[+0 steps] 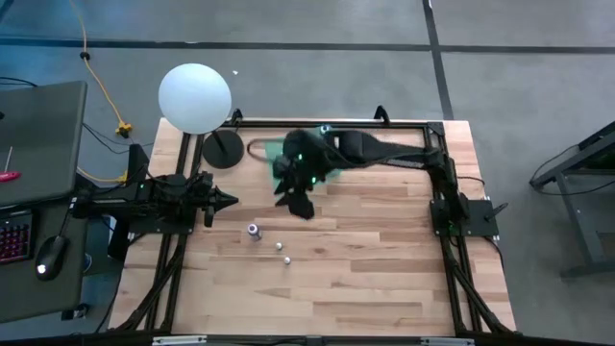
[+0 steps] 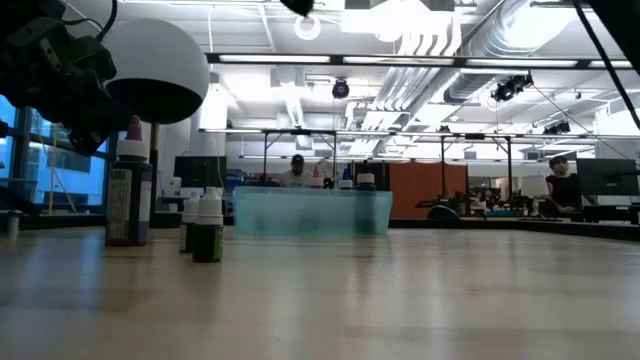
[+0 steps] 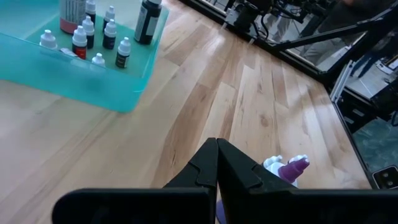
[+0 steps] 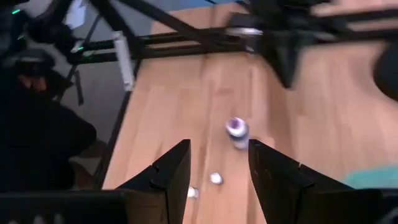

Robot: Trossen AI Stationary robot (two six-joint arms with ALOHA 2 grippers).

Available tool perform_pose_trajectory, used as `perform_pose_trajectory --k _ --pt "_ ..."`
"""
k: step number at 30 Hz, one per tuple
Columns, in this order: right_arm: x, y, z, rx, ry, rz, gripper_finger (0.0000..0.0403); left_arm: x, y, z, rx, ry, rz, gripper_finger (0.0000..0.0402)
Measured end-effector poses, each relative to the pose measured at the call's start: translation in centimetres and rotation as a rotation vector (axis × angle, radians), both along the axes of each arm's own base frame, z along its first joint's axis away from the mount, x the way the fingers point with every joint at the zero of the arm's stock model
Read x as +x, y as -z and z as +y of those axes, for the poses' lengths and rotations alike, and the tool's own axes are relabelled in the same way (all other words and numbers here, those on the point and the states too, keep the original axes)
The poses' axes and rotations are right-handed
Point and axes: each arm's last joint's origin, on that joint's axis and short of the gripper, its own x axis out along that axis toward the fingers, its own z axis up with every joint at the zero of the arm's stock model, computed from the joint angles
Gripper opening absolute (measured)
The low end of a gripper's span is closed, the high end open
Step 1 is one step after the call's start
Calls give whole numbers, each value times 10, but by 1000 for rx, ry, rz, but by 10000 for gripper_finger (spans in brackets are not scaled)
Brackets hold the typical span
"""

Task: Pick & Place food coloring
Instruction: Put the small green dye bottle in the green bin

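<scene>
We see three food coloring bottles standing on the bare wood table, well apart from the teal bin. The purple-capped bottle is the biggest of them, with a dark body. Two tiny whitish-capped bottles stand just beside it. More small bottles already sit inside the teal bin, which is see-through plastic with low walls.

Our right gripper hangs above the table between the bin and the loose bottles. Its two dark fingers stand apart with nothing between them. The purple-capped bottle shows just past them. Our left gripper waits at the left side of the table, its fingers pressed together and empty.

We think these bottles are light, hard plastic, round and smooth. They are tall and thin, so a bump could tip them and let them roll. We think the best place to take hold is the round body, just under the cap, with a soft squeeze.

A big white globe lamp stands at the far left corner
</scene>
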Motion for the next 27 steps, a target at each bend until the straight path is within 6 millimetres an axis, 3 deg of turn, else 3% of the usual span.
perform_pose_trajectory --k 8,17,27 --pt "0 6 69 -200 -89 -19 152 0 0 0 0 1 0 0" --pt "-1 14 99 -177 -26 26 151 0 0 0 0 2 0 0" --pt "30 101 124 -257 -170 253 151 0 0 0 0 2 0 0"
